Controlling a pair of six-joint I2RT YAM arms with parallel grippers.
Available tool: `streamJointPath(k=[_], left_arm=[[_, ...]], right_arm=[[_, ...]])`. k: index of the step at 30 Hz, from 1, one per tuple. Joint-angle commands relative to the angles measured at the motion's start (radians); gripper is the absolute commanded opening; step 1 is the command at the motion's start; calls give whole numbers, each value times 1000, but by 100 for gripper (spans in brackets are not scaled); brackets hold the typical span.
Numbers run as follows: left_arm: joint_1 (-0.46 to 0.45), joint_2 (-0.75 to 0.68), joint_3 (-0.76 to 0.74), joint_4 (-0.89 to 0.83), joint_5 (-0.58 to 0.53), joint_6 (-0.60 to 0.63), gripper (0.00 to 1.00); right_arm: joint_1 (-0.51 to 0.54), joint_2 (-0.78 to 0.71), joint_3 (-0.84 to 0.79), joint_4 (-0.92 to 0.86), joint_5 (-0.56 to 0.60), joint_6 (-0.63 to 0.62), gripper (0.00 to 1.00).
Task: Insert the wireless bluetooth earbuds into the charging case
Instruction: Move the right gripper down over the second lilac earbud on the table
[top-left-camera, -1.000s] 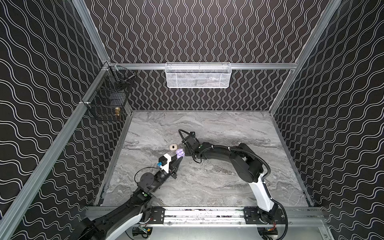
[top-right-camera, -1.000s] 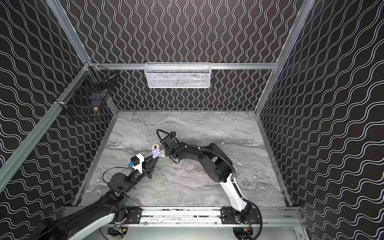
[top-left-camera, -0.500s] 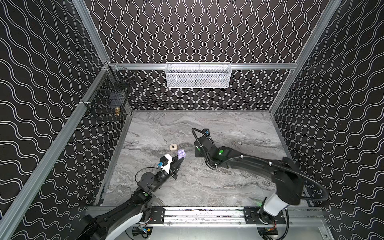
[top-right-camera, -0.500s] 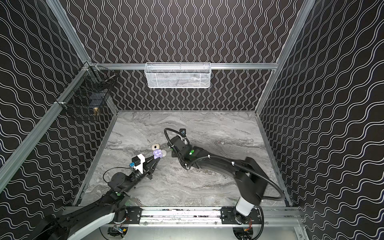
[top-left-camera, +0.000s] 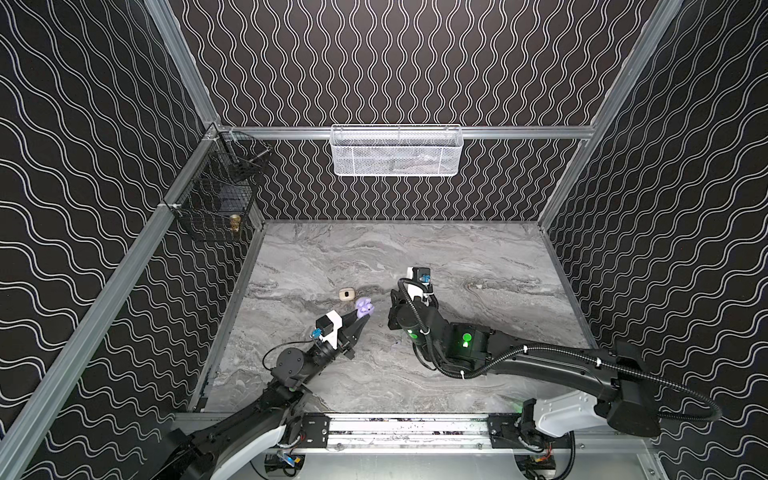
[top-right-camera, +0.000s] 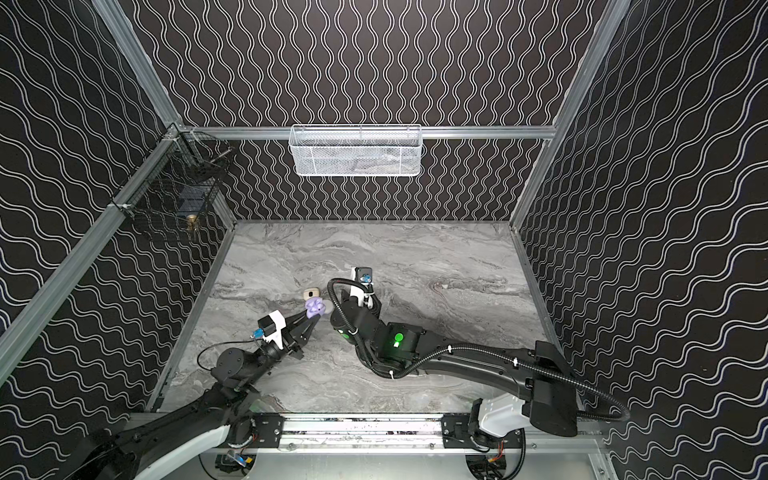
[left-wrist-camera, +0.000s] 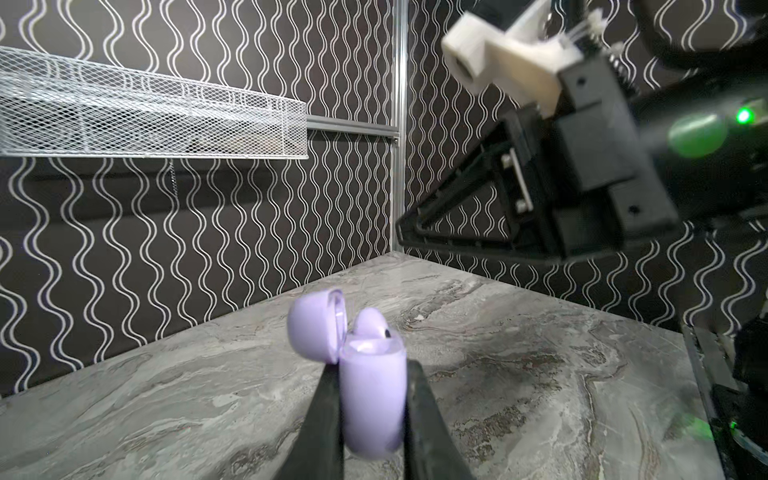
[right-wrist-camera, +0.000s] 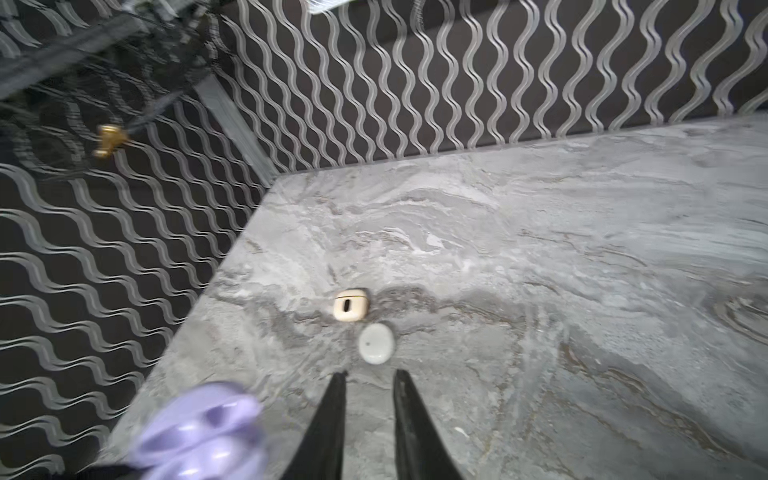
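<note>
I hold the open lavender charging case (left-wrist-camera: 372, 399) clamped in my left gripper (left-wrist-camera: 372, 369) above the table (left-wrist-camera: 540, 353); one earbud (left-wrist-camera: 370, 324) sits inside; my right gripper (right-wrist-camera: 368, 376) stands slightly open, empty; a second earbud I cannot find.

The lavender charging case (left-wrist-camera: 372, 399) is smooth plastic with a soft satin sheen, and the cream case (right-wrist-camera: 350, 305) looks the same. The tabletop (top-left-camera: 457, 257) has a grey, veined marble-look finish; the white basket (top-left-camera: 395, 160) is fine metal mesh, and the frame rail (top-left-camera: 519, 132) is brushed metal.
</note>
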Motion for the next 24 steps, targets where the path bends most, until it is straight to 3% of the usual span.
streamJointPath(k=[1, 5, 10, 16, 24], left_arm=[[2, -49, -51, -96, -83, 0, 0], [2, -91, -42, -160, -94, 6, 0], [1, -73, -42, -136, -88, 1, 0], [1, -44, -43, -102, -76, -6, 0], [1, -45, -39, -110, -67, -5, 0]], right_arm=[[-67, 25, -36, -101, -84, 75, 30], [-103, 81, -86, -144, -218, 142, 34], [-105, 191, -148, -56, -388, 165, 40], [-127, 326, -100, -91, -394, 185, 51], [-128, 391, -39, -121, -447, 192, 50]])
